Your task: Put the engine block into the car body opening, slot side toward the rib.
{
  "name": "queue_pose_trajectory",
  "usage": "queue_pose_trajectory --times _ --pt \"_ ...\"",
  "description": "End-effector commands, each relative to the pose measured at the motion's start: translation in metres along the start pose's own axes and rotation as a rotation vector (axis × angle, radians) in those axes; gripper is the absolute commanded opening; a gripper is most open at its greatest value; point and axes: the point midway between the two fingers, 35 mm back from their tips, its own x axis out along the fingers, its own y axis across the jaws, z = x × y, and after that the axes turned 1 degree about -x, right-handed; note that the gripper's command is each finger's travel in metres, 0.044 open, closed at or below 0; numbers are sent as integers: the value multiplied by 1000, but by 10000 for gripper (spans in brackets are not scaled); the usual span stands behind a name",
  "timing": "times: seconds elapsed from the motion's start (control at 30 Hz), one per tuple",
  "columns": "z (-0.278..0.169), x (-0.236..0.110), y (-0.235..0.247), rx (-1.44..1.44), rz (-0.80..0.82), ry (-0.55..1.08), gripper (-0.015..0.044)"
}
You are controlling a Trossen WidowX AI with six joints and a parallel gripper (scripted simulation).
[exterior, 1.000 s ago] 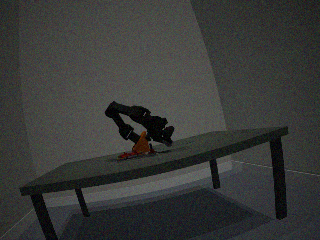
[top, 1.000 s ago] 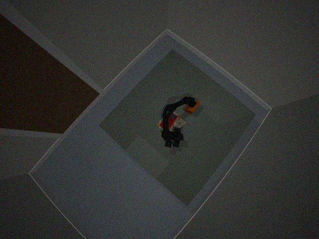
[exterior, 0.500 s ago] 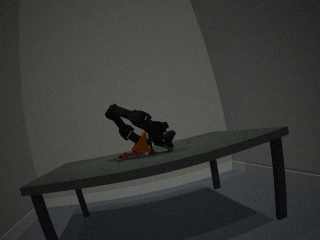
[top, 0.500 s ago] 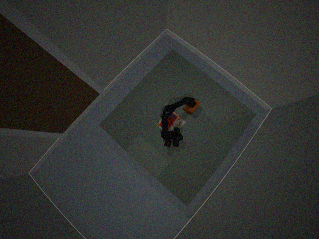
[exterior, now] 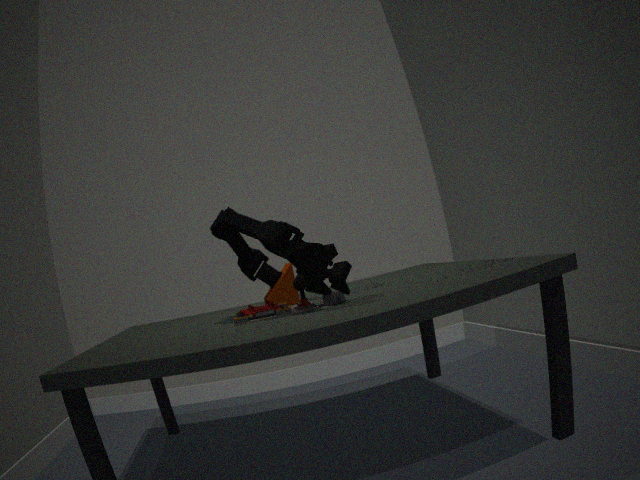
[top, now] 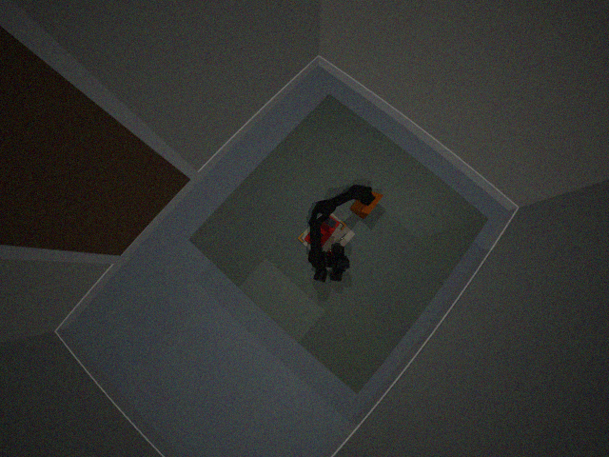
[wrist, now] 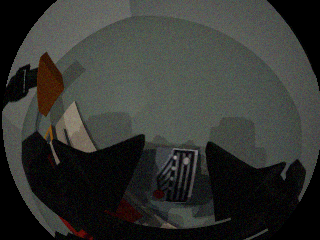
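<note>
My gripper (top: 327, 275) (exterior: 331, 291) (wrist: 176, 142) is open, low over the table. The engine block (exterior: 333, 298) (wrist: 186, 175), grey with dark stripes and a small red spot, is between the spread fingers, with a gap on both sides in the wrist view. It looks low at the table, past the end of the car body. Its slot side cannot be made out. The red and white car body (top: 326, 230) (exterior: 258, 311) (wrist: 76, 128) lies flat beside the gripper, partly under the arm. Its opening and rib are hidden or too dark to tell.
An orange wedge-shaped block (top: 366, 207) (exterior: 282, 290) (wrist: 50, 90) stands by the arm's base, beyond the car body. The arm bends over the car body. The grey-green table (top: 418, 275) (exterior: 180, 335) carries them, and its edges are far from the gripper.
</note>
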Motion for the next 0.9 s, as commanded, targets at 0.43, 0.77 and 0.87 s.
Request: queue_pose_trajectory --times 0.43,0.77,0.87 --pt "-1 -19 0 0 5 4 440" --pt "-2 -45 0 0 5 4 440" --pt "-1 -42 -1 -4 1 2 440"
